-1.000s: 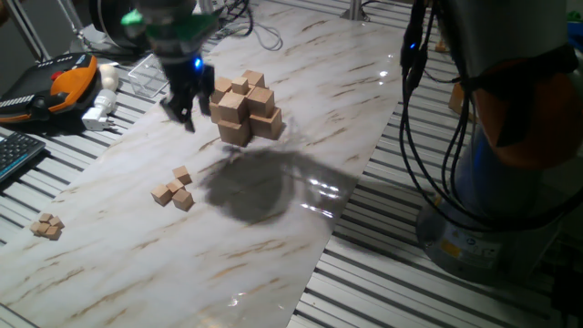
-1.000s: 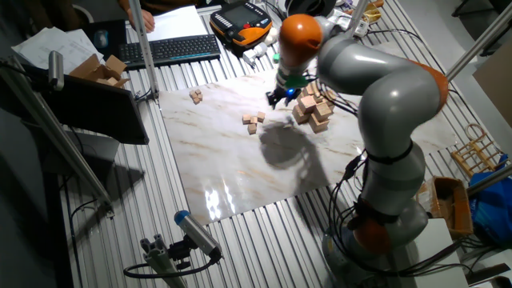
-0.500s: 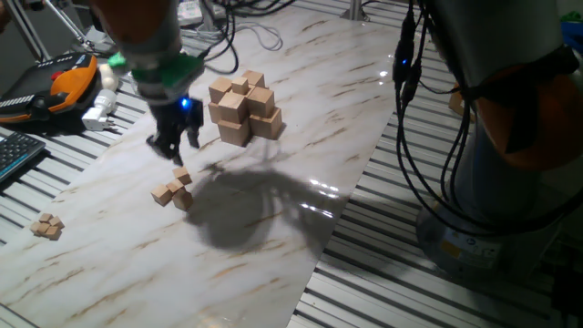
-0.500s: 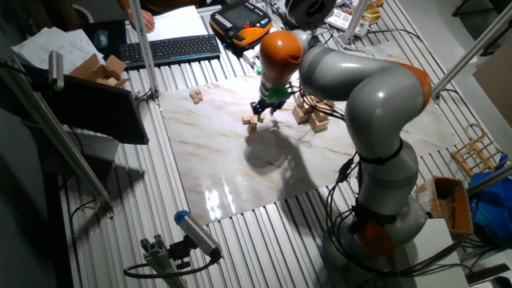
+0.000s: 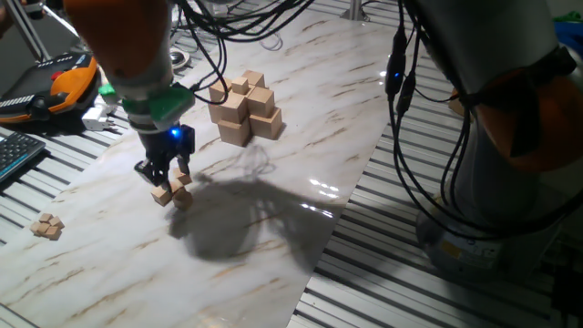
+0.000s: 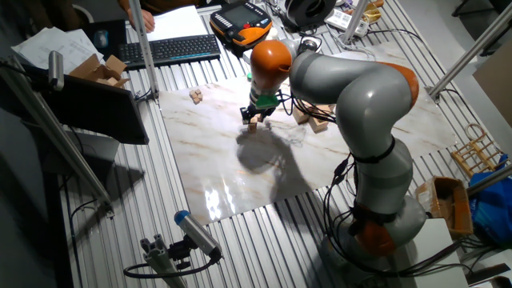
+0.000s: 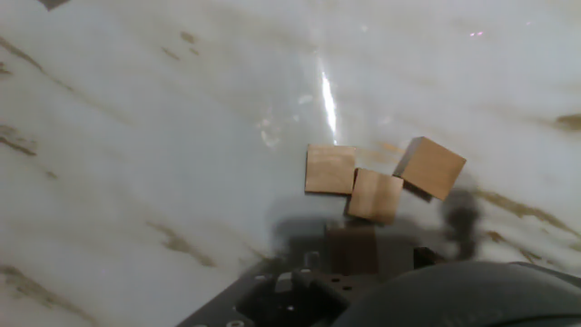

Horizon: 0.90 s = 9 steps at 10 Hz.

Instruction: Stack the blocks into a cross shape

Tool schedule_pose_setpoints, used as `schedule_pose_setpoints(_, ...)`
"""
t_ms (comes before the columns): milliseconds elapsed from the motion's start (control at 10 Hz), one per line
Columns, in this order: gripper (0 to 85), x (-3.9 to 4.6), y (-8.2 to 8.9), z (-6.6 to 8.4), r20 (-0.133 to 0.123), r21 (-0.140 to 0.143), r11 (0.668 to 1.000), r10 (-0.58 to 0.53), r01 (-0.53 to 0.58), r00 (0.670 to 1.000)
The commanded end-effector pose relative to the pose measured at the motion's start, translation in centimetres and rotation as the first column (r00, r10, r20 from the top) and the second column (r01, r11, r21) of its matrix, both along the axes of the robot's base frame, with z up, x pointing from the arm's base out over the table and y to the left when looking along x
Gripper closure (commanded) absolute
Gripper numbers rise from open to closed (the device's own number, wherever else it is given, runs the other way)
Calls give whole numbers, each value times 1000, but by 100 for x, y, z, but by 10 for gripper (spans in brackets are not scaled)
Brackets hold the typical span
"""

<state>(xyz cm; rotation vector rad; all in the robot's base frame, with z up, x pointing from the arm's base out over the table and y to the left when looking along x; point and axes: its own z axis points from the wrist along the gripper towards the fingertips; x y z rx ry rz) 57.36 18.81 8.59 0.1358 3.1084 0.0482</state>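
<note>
The small plain light-tan wooden blocks (image 7: 375,195) lie in a loose cluster on the white marbled table (image 5: 301,137), directly below the gripper (image 5: 164,173); its jaws are partly open. The chunky tan cross shape (image 5: 244,109) stands nearby.

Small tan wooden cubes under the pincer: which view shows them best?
Hand view: three small tan wooden cubes sit near the middle of the frame, unobstructed, edges touching. In one fixed view the pincer partly covers them; in the other fixed view they are a tiny speck below the arm.
</note>
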Motion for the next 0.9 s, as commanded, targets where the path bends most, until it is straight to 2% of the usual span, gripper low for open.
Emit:
schedule_pose_setpoints(0,340,-8,11,-32,6,-8,1000,0,0,1000)
schedule_pose_setpoints(100,340,-28,35,-70,12,-10,1000,-2,2,1000)
schedule_pose_setpoints(200,340,-45,60,-128,29,-28,1000,3,-2,1000)
schedule_pose_setpoints(500,340,-25,46,-207,24,-33,999,38,-38,999)
schedule_pose_setpoints(800,340,-61,45,-269,29,-40,998,45,-44,999)
